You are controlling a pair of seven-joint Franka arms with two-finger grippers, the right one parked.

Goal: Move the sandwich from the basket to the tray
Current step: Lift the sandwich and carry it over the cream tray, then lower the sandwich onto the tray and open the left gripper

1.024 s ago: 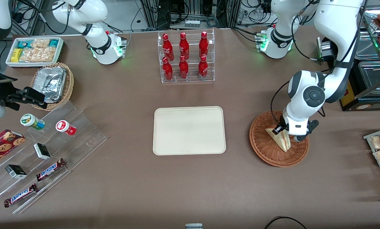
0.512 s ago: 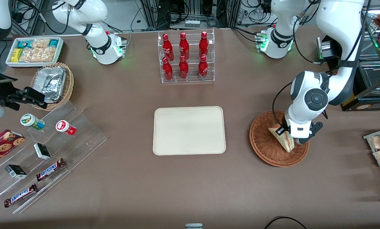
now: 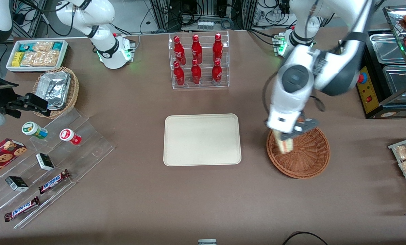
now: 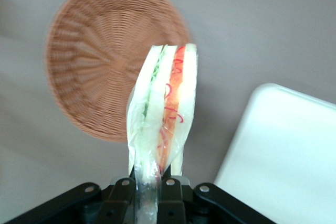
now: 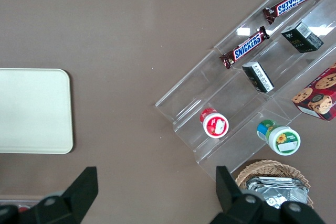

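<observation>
Above basket point(image 3: 303, 160): pincer-held point(image 3: 288, 139) wrapped sandwich point(image 4: 163, 116).

You had the sandwich point(image 4: 164, 114) clear of the basket point(image 3: 306, 157): a wedge of pale white bread in clear wrap, with a green layer and a red-orange layer showing on its edge. It hung down, pinched at its upper part between the fingers of the gripper point(image 4: 148, 184), above the basket's rim on the side nearest the tray point(image 3: 202, 139). The basket, round, shallow and reddish-brown wicker, sat on the brown table toward the working arm's end, with nothing left in it. The tray, flat, cream-beige, with rounded corners and a low rim, lay bare at the table's middle, near the basket but apart from it.
</observation>
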